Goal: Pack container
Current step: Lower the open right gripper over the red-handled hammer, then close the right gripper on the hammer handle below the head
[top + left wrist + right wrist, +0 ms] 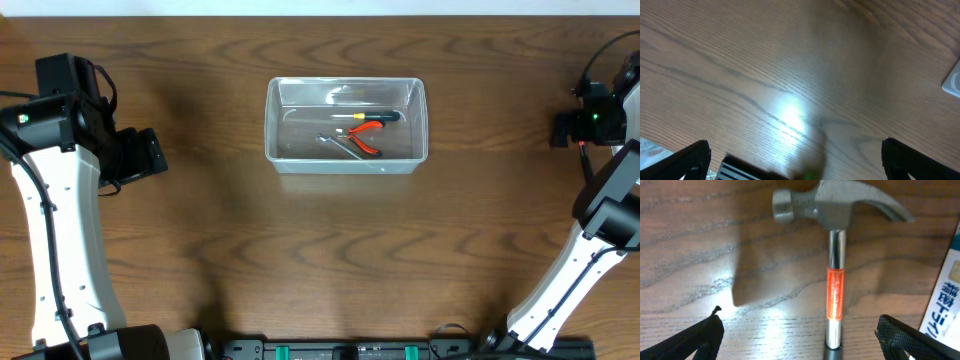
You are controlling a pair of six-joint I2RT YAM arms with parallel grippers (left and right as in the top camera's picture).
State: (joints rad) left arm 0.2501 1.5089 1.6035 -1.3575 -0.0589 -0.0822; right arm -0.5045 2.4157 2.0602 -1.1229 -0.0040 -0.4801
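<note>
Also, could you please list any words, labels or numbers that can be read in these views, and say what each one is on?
On the hammer, an orange label on the handle: print too blurred to read.
On the box at the right edge of the right wrist view: blue characters, cut off and blurred, not readable.
Overhead and left wrist views: no text to be seen.

Blue print on white box [946,292], frame right edge, partly cut off, unreadable; orange label [835,292] on hammer [840,207] handle illegible.
</note>
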